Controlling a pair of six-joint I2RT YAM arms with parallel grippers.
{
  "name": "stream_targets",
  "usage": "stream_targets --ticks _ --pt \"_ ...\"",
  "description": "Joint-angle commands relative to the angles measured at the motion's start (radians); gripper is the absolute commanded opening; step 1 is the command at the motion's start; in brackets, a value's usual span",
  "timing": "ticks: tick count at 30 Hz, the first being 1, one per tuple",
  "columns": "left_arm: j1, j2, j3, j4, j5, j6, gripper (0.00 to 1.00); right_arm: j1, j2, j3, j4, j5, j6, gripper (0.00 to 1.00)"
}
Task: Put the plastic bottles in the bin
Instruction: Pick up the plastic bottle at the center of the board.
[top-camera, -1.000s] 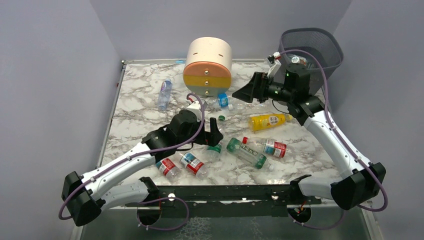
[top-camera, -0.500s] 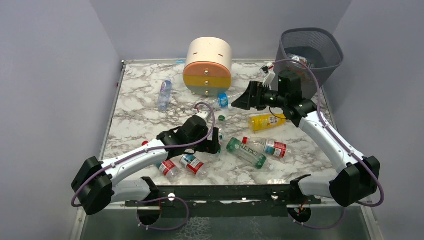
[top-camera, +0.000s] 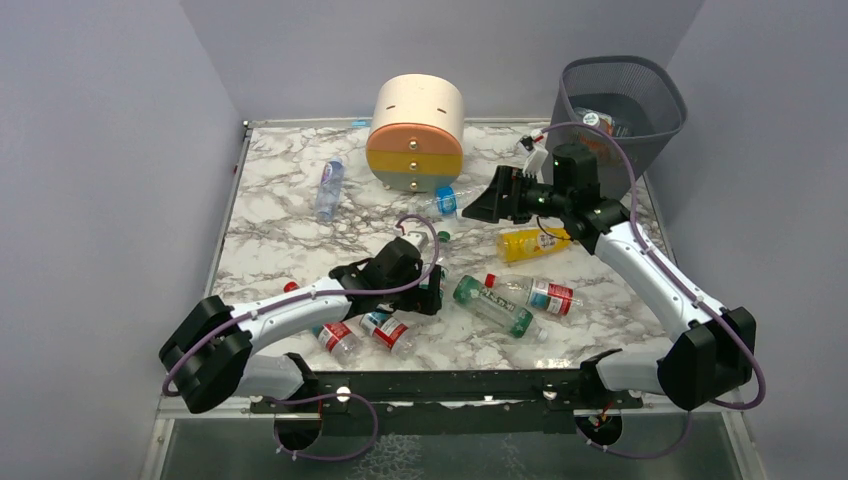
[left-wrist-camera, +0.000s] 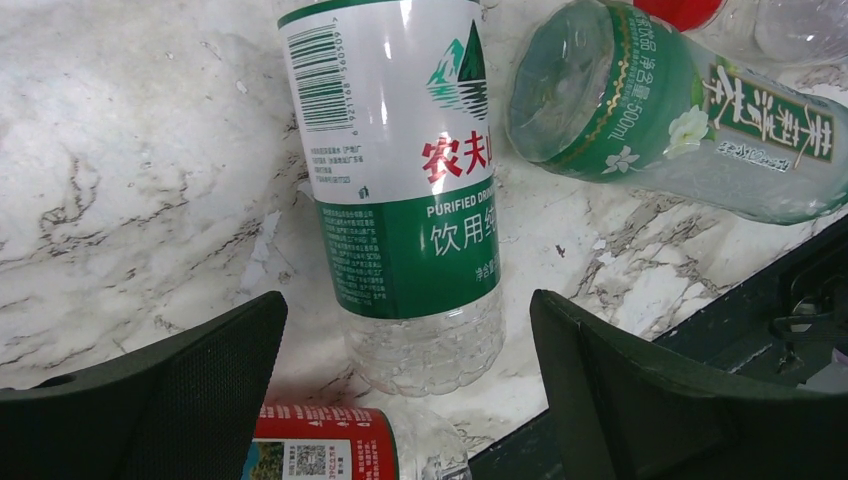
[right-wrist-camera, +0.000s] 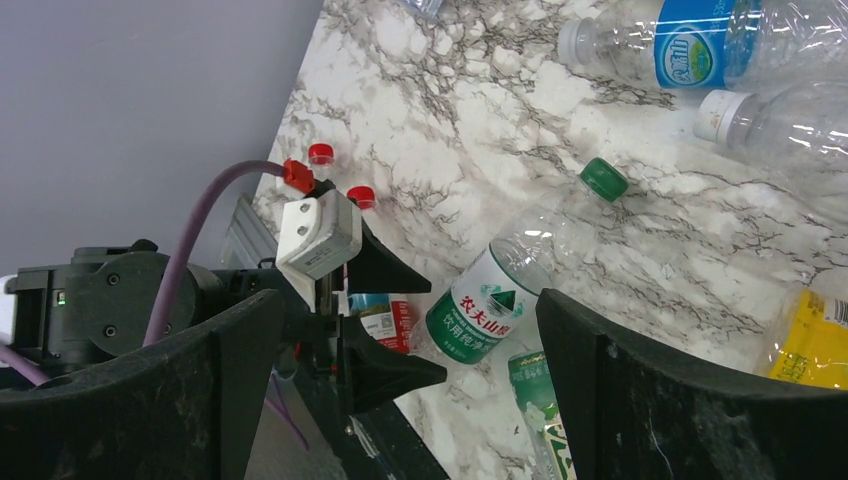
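Observation:
My left gripper (top-camera: 426, 290) (left-wrist-camera: 410, 395) is open, low over the table, its fingers either side of the base of a clear bottle with a green-and-white label (left-wrist-camera: 410, 180) (right-wrist-camera: 505, 295), not touching it. A green bottle (left-wrist-camera: 680, 110) (top-camera: 492, 305) and a red-labelled bottle (left-wrist-camera: 320, 450) lie close by. My right gripper (top-camera: 482, 200) (right-wrist-camera: 410, 390) hangs open and empty above the table, left of the dark mesh bin (top-camera: 665, 85). A yellow bottle (top-camera: 535, 242) lies below it, and a blue-labelled bottle (top-camera: 445, 202) (right-wrist-camera: 700, 45) lies beside it.
A round cream, orange and yellow drawer unit (top-camera: 416, 135) stands at the back centre. More bottles lie at the far left (top-camera: 328, 188), near the front edge (top-camera: 335, 335) and right of centre (top-camera: 535, 292). One bottle shows inside the bin (top-camera: 598, 120).
My left gripper has moved toward the front edge and come down around the green-and-white labelled bottle's base. My right gripper has stayed beside the bin, only slightly lower.

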Motion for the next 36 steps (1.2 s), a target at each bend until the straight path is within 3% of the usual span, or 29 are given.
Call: stream_targets --ticks 1,11,24,36 --pt "-0.015 0.030 0.000 0.060 0.034 -0.008 0.97 0.001 0.011 -0.009 0.022 -0.017 -0.015 1.00" --pt "-0.033 0.080 0.003 0.069 0.028 -0.008 0.86 0.003 0.023 -0.008 0.026 -0.024 -0.018 1.00" --pt "-0.052 0.112 0.000 0.061 -0.005 -0.013 0.51 0.002 0.023 -0.025 0.030 -0.026 -0.022 1.00" --pt "-0.056 -0.042 0.044 -0.048 -0.016 -0.006 0.50 0.002 0.022 -0.026 0.020 -0.006 -0.031 1.00"
